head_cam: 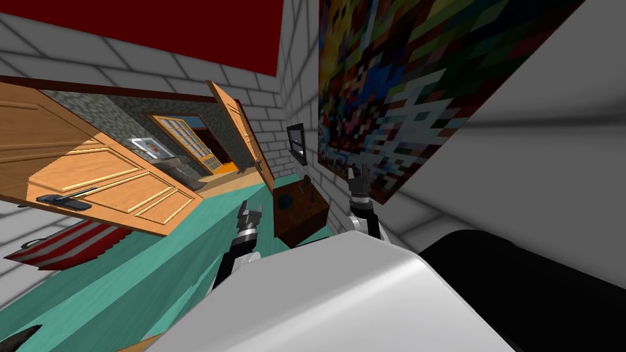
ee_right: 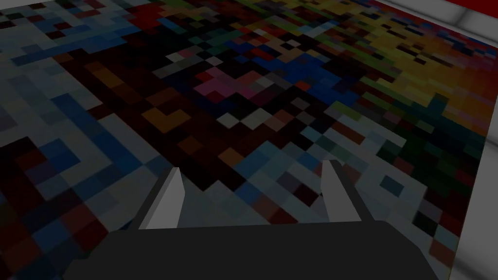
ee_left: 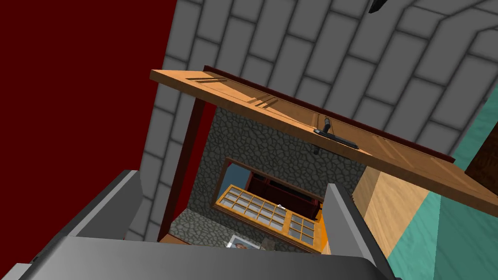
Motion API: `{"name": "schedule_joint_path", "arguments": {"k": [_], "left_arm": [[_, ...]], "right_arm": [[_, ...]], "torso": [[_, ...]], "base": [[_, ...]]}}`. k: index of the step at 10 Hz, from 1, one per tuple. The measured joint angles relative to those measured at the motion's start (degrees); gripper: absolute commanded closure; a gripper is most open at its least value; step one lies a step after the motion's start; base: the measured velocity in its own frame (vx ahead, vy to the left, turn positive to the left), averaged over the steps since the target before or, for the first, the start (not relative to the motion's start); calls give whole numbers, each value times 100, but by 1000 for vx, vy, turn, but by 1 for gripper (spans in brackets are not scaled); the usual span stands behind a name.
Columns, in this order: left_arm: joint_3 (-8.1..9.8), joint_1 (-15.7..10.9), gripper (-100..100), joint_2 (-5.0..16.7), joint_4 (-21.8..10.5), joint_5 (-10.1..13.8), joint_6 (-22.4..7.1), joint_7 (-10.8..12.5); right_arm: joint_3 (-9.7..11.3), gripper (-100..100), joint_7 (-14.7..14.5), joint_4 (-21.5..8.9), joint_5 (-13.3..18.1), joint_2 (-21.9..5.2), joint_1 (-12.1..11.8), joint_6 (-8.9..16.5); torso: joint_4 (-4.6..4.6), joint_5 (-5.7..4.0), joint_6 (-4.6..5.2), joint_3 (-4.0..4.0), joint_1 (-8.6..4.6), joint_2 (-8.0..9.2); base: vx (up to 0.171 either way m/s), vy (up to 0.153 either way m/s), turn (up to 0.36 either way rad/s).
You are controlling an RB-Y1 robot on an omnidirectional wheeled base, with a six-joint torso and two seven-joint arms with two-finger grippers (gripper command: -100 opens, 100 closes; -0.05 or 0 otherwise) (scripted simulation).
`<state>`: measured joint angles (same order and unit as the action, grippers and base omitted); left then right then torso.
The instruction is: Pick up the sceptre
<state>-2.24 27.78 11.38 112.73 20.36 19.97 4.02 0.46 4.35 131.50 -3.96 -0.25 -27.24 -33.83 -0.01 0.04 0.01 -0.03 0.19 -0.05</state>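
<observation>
A low brown side table stands on the teal floor against the wall, just ahead of me between my two arms. On its top sit a dark round object and a thin dark upright rod, which may be the sceptre; it is too small to be sure. My left gripper hangs open to the left of the table, empty, looking at an open door. My right gripper is raised to the table's right, open and empty, facing the wall picture.
A large multicoloured picture covers the wall on the right. A wooden door stands open at the left, with a second leaf by a doorway behind. A red-and-white striped thing is at the white wall on the left.
</observation>
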Motion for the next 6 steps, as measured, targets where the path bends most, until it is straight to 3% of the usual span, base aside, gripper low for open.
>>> {"name": "schedule_joint_path", "arguments": {"k": [2,3,6], "left_arm": [[-37,-20,-100,97,-125,235,-225,26],[-67,13,-100,252,-224,427,-378,80],[-142,-96,-100,486,-677,827,-579,180]], "right_arm": [[0,0,0,0,0,0,0,0],[0,0,0,0,0,0,0,0],[-1,0,0,0,0,0,-1,0]], "torso": [[0,-1,1,0,-4,0],[0,0,1,0,4,0],[1,-1,-5,1,-6,1]], "base": [[2,45,-291],[-5,49,-163],[-8,26,-211]]}}
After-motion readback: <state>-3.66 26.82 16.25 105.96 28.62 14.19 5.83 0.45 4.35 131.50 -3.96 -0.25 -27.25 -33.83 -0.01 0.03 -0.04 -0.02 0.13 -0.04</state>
